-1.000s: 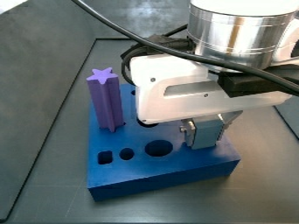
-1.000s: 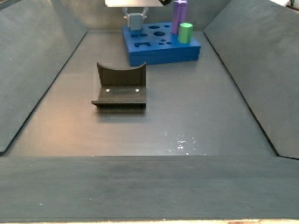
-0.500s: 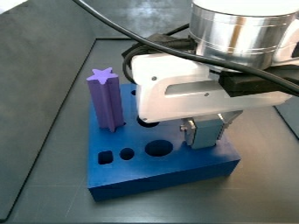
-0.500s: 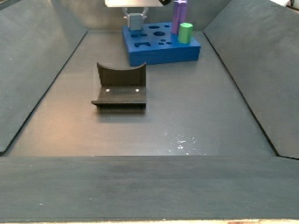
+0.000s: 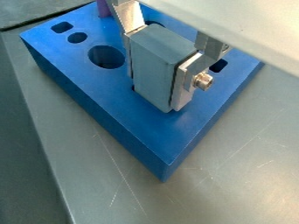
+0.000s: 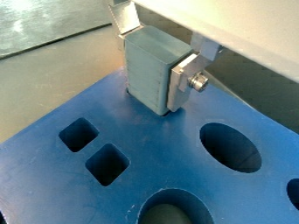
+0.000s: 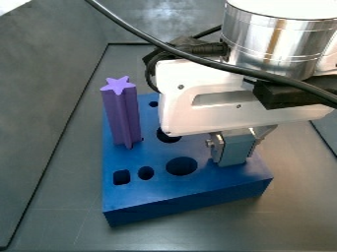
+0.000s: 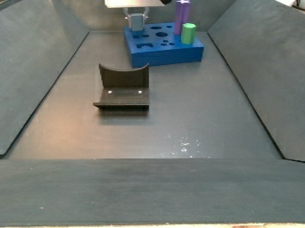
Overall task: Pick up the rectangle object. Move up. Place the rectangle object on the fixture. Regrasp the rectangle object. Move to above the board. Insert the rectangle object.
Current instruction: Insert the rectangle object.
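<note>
In both wrist views my gripper squeezes the rectangle object tight between my fingers, and the bar stands upright with its low end on the board, maybe a little way into a hole, though I cannot see that well. In a side view my gripper hangs over the board, across from the purple star post, with the bar reaching down to the top of the board. In a side view from far off, my gripper is small above the board, which sits behind the fixture and also holds a green peg.
</note>
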You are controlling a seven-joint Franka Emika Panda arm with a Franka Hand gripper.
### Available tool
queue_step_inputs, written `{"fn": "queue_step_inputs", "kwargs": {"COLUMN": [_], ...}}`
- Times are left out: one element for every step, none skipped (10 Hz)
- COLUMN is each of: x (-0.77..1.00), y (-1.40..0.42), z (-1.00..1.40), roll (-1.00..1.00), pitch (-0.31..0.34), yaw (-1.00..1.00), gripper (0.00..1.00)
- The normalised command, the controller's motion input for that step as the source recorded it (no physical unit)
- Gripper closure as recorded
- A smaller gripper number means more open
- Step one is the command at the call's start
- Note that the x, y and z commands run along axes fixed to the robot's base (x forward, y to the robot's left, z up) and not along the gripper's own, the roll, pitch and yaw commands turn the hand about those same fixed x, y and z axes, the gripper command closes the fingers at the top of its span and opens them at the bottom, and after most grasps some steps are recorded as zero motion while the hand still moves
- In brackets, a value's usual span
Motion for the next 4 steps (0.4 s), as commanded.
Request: {"fn": "queue_step_inputs", "kwargs": {"x": [0.09,0.0,0.0,0.0], "y": [0.0,0.0,0.0,-0.22], "z": [-1.0,-0.1,0.0,-0.02], "roll": [0.02,-0.21,0.0,0.12], "pitch": [-0.017,-0.057,-0.009,-0.034], "yaw": [0.08,0.0,0.0,0.1], "gripper": [1.0,1.0,1.0,1.0]}}
